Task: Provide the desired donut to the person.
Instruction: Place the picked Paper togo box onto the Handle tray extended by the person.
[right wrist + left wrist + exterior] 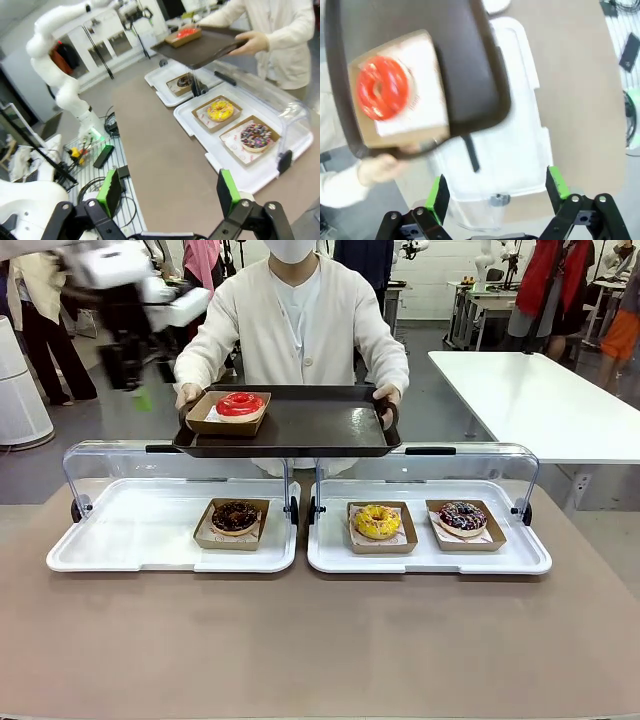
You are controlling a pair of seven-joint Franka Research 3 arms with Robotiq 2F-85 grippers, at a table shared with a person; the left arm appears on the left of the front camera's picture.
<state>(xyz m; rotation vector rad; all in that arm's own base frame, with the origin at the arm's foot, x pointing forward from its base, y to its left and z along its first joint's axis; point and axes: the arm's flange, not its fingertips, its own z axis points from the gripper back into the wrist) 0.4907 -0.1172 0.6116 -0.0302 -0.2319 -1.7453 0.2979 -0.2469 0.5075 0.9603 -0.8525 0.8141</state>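
Observation:
The person in a cream cardigan holds a dark tray with both hands at the far side. On the tray's left part sits a red donut in a brown paper box. My left gripper hangs open above and to the left of the tray, blurred by motion. In the left wrist view the red donut lies well beyond my open green pads. My right gripper is open, held back over the table's near edge, with nothing between its fingers.
Two white display trays with raised clear lids stand on the brown table. The left tray holds a chocolate donut. The right tray holds a yellow donut and a sprinkled chocolate donut. A white table stands back right.

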